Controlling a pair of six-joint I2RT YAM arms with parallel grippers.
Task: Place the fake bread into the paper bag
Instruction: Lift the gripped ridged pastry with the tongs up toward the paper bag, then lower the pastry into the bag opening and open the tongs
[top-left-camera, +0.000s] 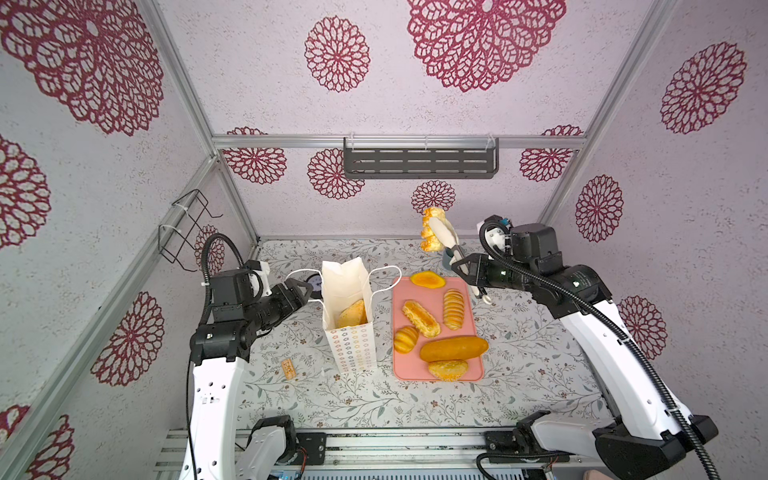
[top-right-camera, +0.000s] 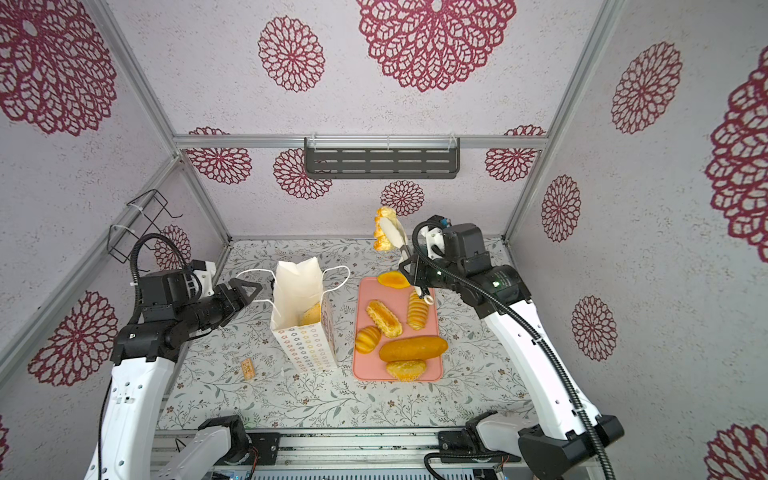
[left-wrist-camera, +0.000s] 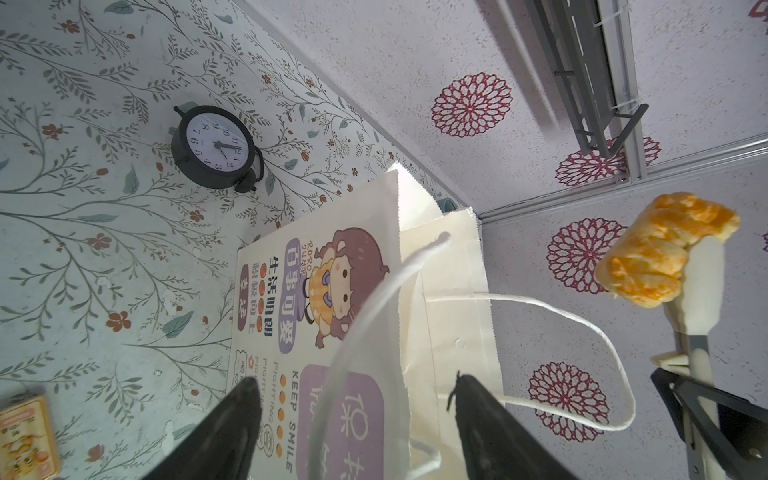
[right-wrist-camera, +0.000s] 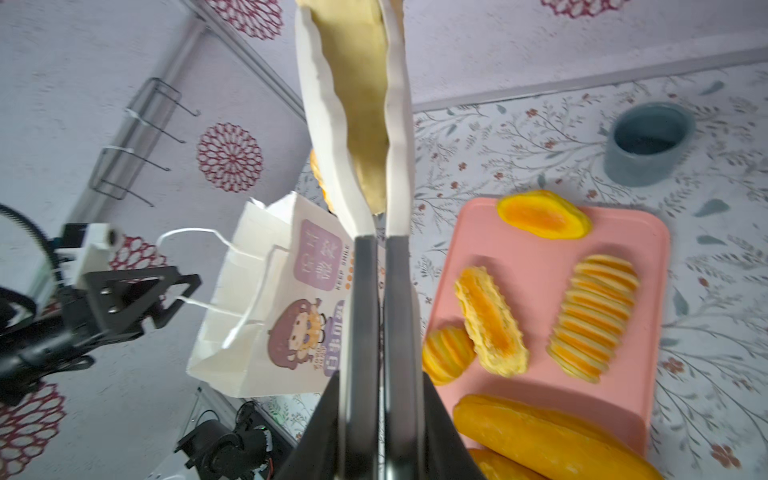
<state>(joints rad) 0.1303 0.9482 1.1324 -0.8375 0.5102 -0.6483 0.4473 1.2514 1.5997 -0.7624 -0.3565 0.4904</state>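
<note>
The right gripper (right-wrist-camera: 380, 424) is squeezed tight on tongs (top-left-camera: 442, 235). They pinch 1 bread (top-left-camera: 428, 243) high near the table's (top-left-camera: 540, 374) back edge. The left gripper (left-wrist-camera: 355, 380) is wide open around a cord (left-wrist-camera: 374, 299) of the bag (top-left-camera: 351, 349) mid-table. 1 bun (top-left-camera: 352, 313) sits inside.

The left arm (top-left-camera: 216, 390) and right arm (top-left-camera: 619, 357) are cased in white and black. Ribbed black cables (top-left-camera: 219, 236) are looped alongside.

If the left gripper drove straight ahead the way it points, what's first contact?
Probably the near cord handle, looping between the open jaws of the left gripper; just beyond it, the paper bag itself. Depth is hard to judge.
</note>
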